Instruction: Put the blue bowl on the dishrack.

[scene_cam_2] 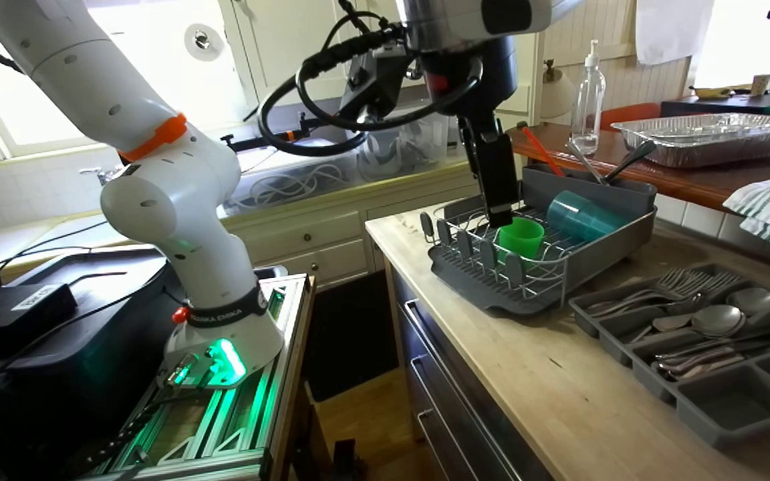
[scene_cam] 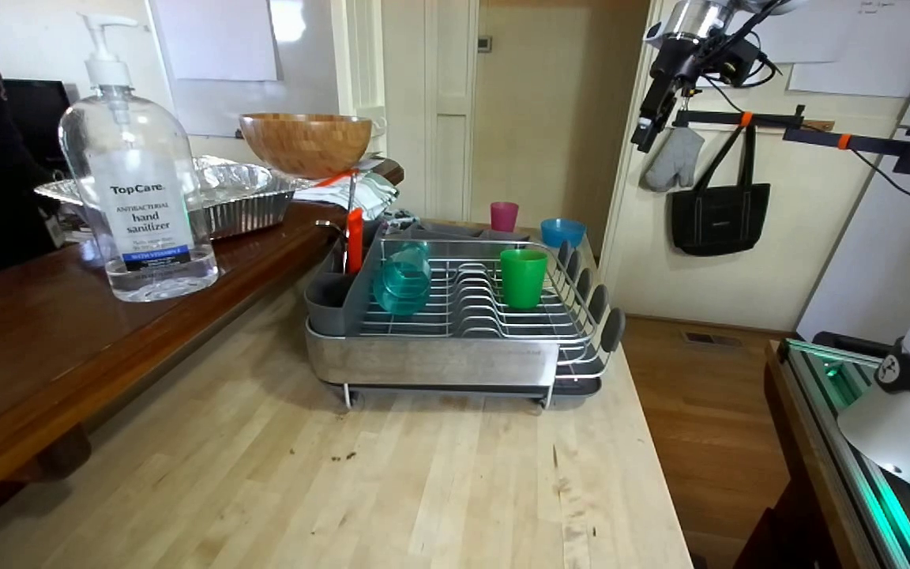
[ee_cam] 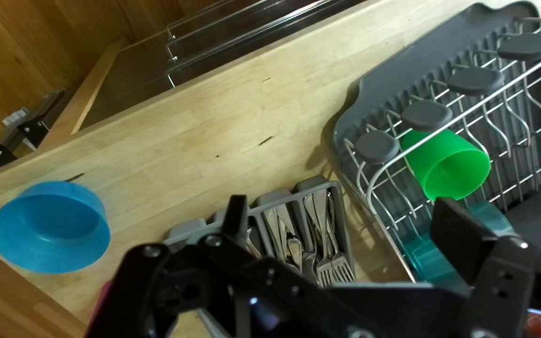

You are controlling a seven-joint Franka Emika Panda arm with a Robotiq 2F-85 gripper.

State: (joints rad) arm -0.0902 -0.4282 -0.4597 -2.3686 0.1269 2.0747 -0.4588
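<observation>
Black two-fingered hand (ee_cam: 343, 211): fingers spread wide apart, hanging higher than the pale wooden table (ee_cam: 233, 126).
Round sky-blue plastic bowl (ee_cam: 50, 230): upright on the table, well apart from the hand, pictured to the left of its fingers in the wrist view.
Silver wire dishrack (scene_cam: 431, 361): on the same table, holding a bright green plastic cup (scene_cam: 524, 278), the bowl outside.

The arm (scene_cam_2: 181, 184) stands bent, its end effector (ee_cam: 341, 209) pointing downward, the fingers (ee_cam: 236, 217) spread wide apart.
</observation>
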